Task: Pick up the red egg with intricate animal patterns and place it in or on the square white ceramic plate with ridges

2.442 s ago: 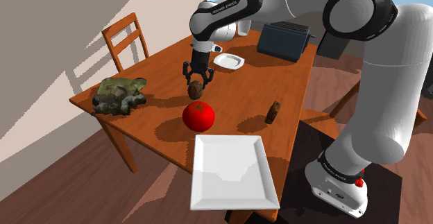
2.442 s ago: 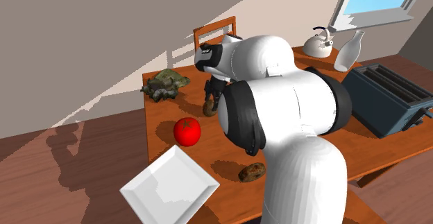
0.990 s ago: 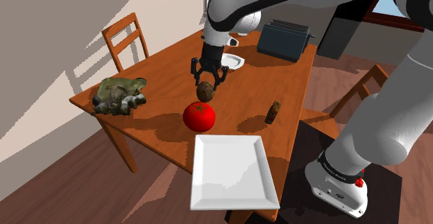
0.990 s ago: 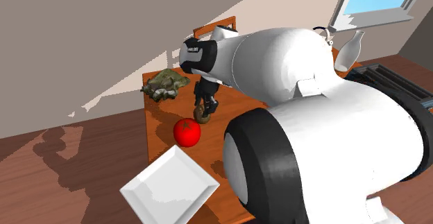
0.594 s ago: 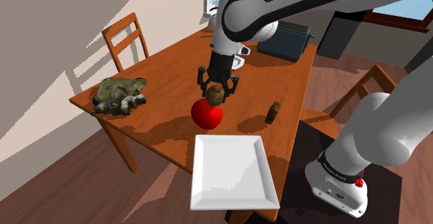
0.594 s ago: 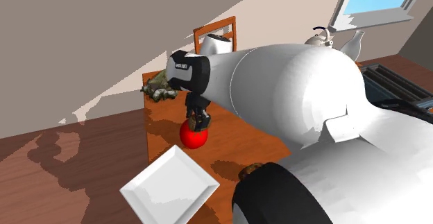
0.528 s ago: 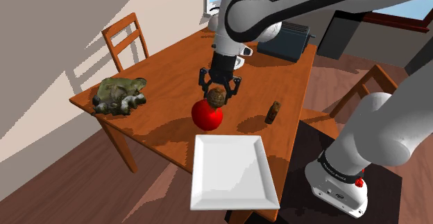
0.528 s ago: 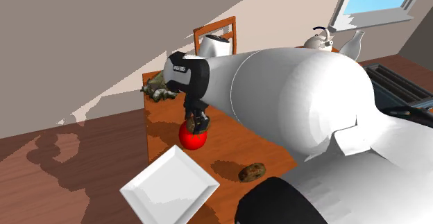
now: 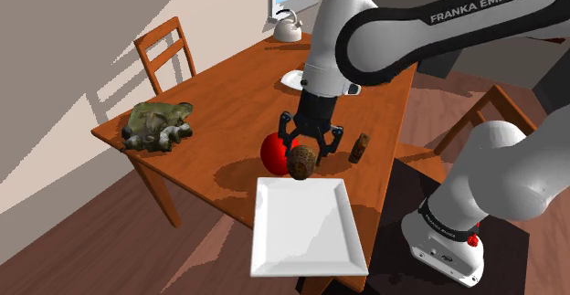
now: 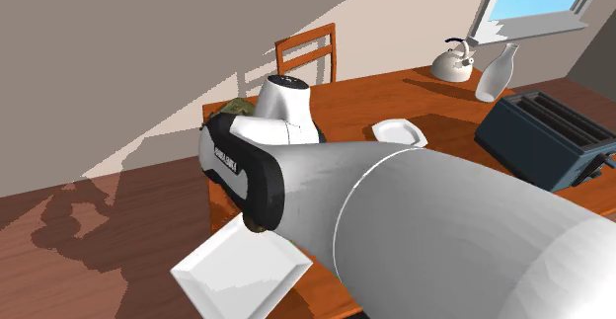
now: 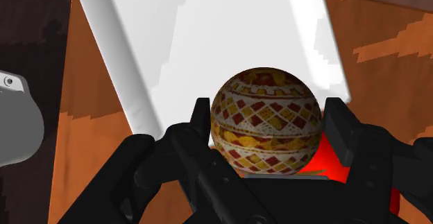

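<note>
Carrying step: claw (image 9: 304, 156) is clasping patterned egg (image 11: 266, 122), hovering at plate's (image 9: 306, 238) 12 o'clock edge; next probably lowering, releasing.

The arm (image 9: 511, 170) is built of glossy white, rounded links joined by black joint bands, one band bearing the white lettering (image 9: 475, 2) "FRANKA EMIKA". The white base (image 9: 457, 213) carries a dark ring (image 9: 442, 226) with small pale print and a small red knob (image 9: 473, 240), and it sits on a black box stand (image 9: 517, 252). The gripper (image 9: 304, 159) is all black, with two blocky fingers (image 11: 343, 129) on angular linkages.
</note>
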